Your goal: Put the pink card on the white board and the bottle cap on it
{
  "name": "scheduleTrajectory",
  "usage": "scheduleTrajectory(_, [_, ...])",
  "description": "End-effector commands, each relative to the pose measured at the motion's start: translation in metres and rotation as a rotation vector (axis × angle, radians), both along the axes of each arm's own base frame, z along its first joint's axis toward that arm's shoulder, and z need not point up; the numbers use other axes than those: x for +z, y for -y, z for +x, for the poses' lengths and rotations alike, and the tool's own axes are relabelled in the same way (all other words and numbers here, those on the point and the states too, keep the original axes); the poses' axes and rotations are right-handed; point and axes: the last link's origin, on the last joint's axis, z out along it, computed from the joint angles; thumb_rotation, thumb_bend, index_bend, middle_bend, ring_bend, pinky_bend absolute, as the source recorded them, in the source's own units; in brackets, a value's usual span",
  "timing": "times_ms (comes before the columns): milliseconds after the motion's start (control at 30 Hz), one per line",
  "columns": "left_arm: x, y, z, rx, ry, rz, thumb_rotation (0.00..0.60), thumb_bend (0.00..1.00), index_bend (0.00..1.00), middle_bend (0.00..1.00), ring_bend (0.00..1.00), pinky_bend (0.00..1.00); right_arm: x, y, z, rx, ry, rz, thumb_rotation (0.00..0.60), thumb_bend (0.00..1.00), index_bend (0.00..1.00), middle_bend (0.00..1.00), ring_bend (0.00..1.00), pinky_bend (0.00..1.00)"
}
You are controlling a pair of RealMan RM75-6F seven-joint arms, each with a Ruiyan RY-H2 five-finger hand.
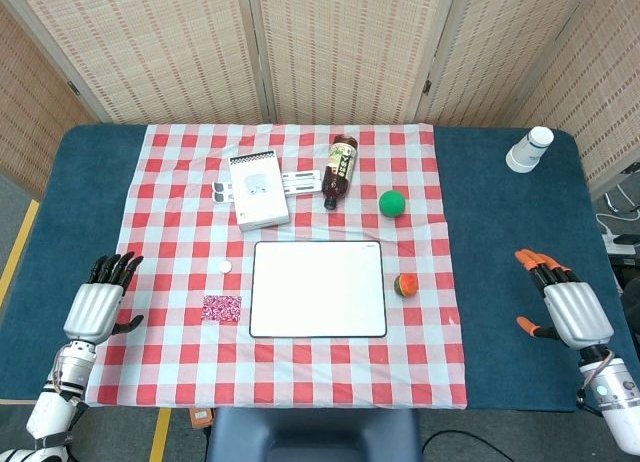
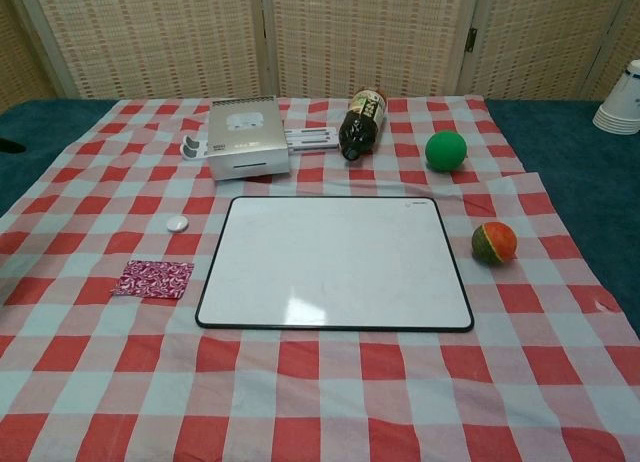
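Observation:
A pink patterned card point(image 1: 222, 307) point(image 2: 153, 279) lies flat on the checked cloth, just left of the white board point(image 1: 318, 289) point(image 2: 335, 262). A small white bottle cap point(image 1: 226, 267) point(image 2: 177, 223) sits on the cloth above the card, off the board's upper left corner. The board's surface is bare. My left hand point(image 1: 100, 302) hovers over the blue table at the left edge, fingers spread, holding nothing. My right hand point(image 1: 560, 302) hovers at the right edge, fingers spread and empty. The chest view shows only a fingertip of my left hand.
Behind the board lie a white box point(image 1: 260, 189) point(image 2: 245, 137), a dark bottle point(image 1: 340, 169) point(image 2: 361, 123) on its side and a green ball point(image 1: 393, 203) point(image 2: 446, 150). An orange-green ball point(image 1: 405, 285) point(image 2: 494, 242) sits right of the board. White cups point(image 1: 529, 150) point(image 2: 622, 100) stand far right.

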Motion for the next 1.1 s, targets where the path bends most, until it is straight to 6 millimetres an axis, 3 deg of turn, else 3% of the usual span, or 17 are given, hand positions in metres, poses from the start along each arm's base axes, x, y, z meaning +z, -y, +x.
scheduleTrajectory(33, [0.000, 0.000, 0.000, 0.001, 0.000, 0.000, 0.600, 0.21, 0.00, 0.00, 0.00, 0.00, 0.000, 0.000, 0.000, 0.000, -0.001, 0.001, 0.600, 0.12, 0.03, 0.06, 0.00, 0.22])
scheduleTrajectory(933, [0.005, -0.001, 0.008, -0.043, 0.069, 0.059, 0.600, 0.20, 0.00, 0.00, 0.00, 0.00, 0.003, -0.003, 0.002, 0.020, -0.036, -0.062, 0.600, 0.11, 0.03, 0.06, 0.00, 0.22])
scheduleTrajectory(1033, [0.006, 0.000, 0.013, -0.063, 0.119, 0.088, 0.600, 0.21, 0.00, 0.00, 0.00, 0.04, 0.003, -0.005, 0.003, 0.024, -0.039, -0.084, 0.600, 0.12, 0.03, 0.06, 0.00, 0.22])
scheduleTrajectory(1100, [0.007, 0.001, 0.017, -0.093, 0.183, 0.112, 0.600, 0.21, 0.00, 0.02, 0.08, 0.14, 0.003, -0.005, 0.003, 0.024, -0.040, -0.086, 0.600, 0.12, 0.03, 0.06, 0.00, 0.22])
